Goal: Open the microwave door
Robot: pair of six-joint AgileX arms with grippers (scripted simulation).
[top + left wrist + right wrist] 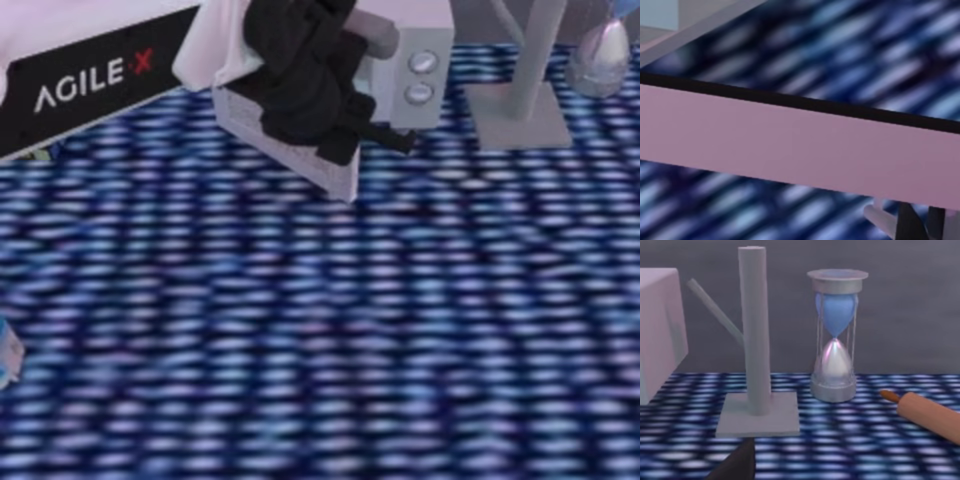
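Swinging out from the front of the microwave, the microwave door stands partly open at the far side of the desk, left of centre, its free edge angled toward the near side while its left edge stays at the box. The left gripper reaches in over that door from the far left, close against it. In the left wrist view the door's edge fills the picture as a broad pale band, and I cannot tell whether the fingers are wide, narrow or holding the door. By my judgement the opening is well begun but not finished: the door looks about halfway through its swing, and more pull outward and leftward is left.

The right gripper does not show in the top view; only a dark tip sits at the edge of its own wrist view, so its fingers cannot be judged.

Counting: one microwave with one door and two round knobs; one grey stand with a post; one hourglass; one rolling pin.
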